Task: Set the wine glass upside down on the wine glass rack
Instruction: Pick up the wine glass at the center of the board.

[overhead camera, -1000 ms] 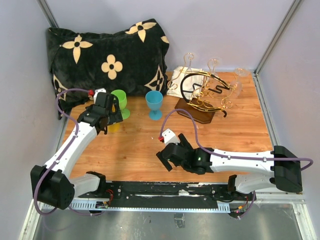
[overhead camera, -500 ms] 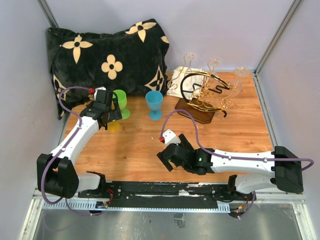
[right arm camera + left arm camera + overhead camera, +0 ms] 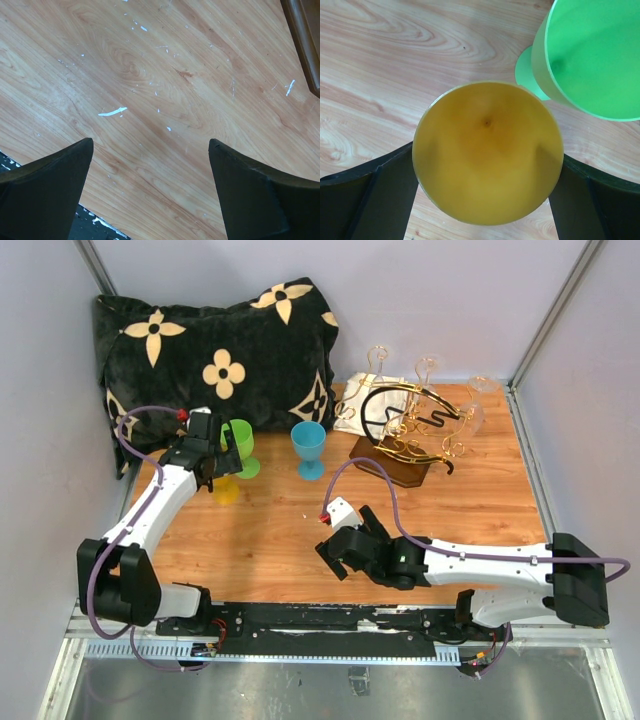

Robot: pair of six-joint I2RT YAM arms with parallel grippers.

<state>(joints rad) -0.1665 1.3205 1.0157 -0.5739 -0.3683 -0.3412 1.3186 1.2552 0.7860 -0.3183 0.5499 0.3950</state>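
Note:
A yellow wine glass [image 3: 487, 152] stands upright on the wooden table, seen from straight above in the left wrist view. My left gripper [image 3: 488, 167] is open, and its black fingers [image 3: 367, 197] flank the bowl on both sides. In the top view the left gripper [image 3: 215, 472] hangs over the yellow glass [image 3: 227, 491] at the left. The wine glass rack [image 3: 410, 430], gold wire on a dark wooden base, stands at the back right with clear glasses hanging on it. My right gripper [image 3: 335, 555] is open over bare wood near the front, and nothing lies between its fingers [image 3: 50, 185].
A green glass [image 3: 238, 443] stands right behind the yellow one and a blue glass [image 3: 309, 448] to its right. A black flowered pillow [image 3: 215, 350] fills the back left. A white cloth [image 3: 358, 410] lies behind the rack. The rack's base corner [image 3: 305, 45] shows in the right wrist view.
My left arm has swung back and a little right, which brings its gripper closer over the yellow glass. The right arm has barely moved. Both grippers stay open.

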